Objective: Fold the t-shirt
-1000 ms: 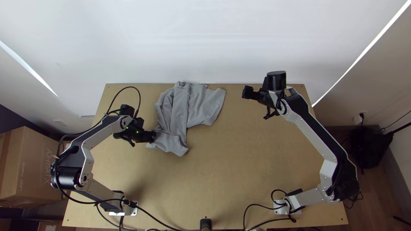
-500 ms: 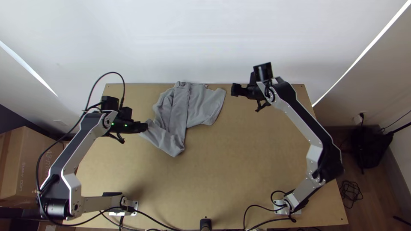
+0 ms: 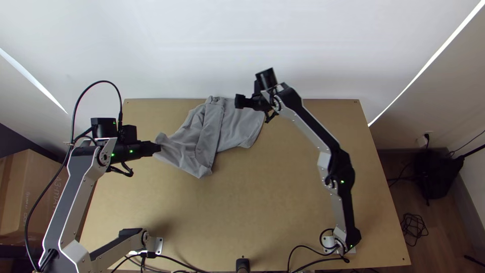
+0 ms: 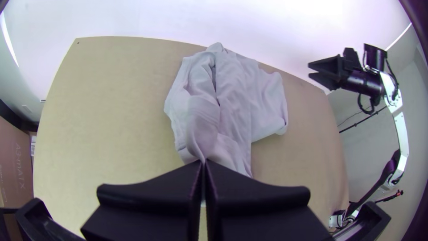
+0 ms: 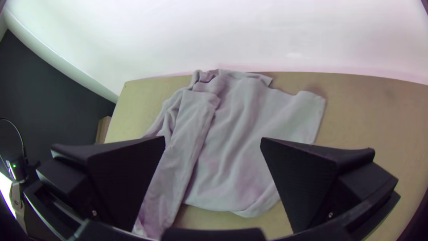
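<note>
You are holding the gray t-shirt (image 3: 232, 121) by a gathered bit of its left end, your left gripper (image 3: 157, 147) clamping down near the left side of the wooden table (image 3: 283, 202). In the left wrist view, that gripper's (image 4: 204, 163) two black fingers are meeting at their tips, the cloth narrowing to a point between them.

Your right gripper (image 3: 238, 101) is hanging raised, in the top view overlapping the shirt's far part. In the right wrist view, that gripper's (image 5: 213, 138) fingers are standing wide apart with nothing between them — the cloth is showing beyond the gap.

The shirt is lying on the far half of the table, left of the middle, its far edge near the table's far edge. The right part is lying fairly flat, a long folded strip is running down the middle, and the left part is creasing toward your left gripper.

Pale print is marking the side of a cardboard box (image 3: 38, 197) at the top view's left edge — lettering is also showing on it in the left wrist view.
</note>
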Robot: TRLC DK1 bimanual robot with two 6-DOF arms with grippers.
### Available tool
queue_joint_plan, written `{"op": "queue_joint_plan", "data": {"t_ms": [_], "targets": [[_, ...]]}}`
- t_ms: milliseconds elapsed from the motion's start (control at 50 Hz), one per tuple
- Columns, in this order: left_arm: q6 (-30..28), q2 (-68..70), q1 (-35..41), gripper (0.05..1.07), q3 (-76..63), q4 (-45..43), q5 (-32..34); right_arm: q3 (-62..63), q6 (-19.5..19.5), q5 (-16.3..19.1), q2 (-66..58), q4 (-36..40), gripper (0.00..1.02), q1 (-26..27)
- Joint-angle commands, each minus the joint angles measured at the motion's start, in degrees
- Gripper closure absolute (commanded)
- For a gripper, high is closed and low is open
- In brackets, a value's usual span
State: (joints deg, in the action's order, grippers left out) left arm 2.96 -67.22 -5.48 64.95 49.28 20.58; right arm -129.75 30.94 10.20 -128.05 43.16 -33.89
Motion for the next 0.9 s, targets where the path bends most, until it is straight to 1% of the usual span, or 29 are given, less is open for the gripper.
{"op": "queue_joint_plan", "data": {"t_ms": [0, 80, 180, 460, 620, 760, 860, 880], "targets": [[0.6, 1.9, -0.7, 1.04, -0.8, 1.1, 0.8, -3.1, 2.9, 1.4, -5.0, -0.9, 0.04, -1.4], [0.6, 2.7, -0.7, 1.04, -1.0, 1.5, 0.8, -3.1, 2.9, 2.3, -7.0, -2.9, 0.04, -2.4], [0.9, 3.7, -0.8, 1.04, -1.2, 1.7, 0.8, -3.1, 2.6, 2.4, -8.9, -5.5, 0.04, -3.2], [3.5, 4.8, -0.6, 1.04, -2.0, 1.9, 0.8, -3.1, 3.4, 5.4, -13.1, -15.4, 0.04, -4.0], [4.4, 5.3, -0.4, 1.04, -2.8, 2.0, 0.8, -3.4, 4.7, 7.7, -15.2, -16.9, 0.04, -5.1], [5.1, 5.6, -0.4, 1.04, -3.0, 2.0, 0.7, -3.5, 5.0, 8.7, -16.9, -17.3, 0.04, -6.4], [5.3, 5.8, -0.4, 1.04, -2.9, 2.0, 0.5, -3.5, 5.4, 9.1, -17.6, -18.1, 0.1, -6.9], [5.3, 5.8, -0.5, 1.04, -2.9, 2.0, 0.5, -3.6, 5.4, 9.2, -17.8, -18.2, 0.1, -7.0]]}}
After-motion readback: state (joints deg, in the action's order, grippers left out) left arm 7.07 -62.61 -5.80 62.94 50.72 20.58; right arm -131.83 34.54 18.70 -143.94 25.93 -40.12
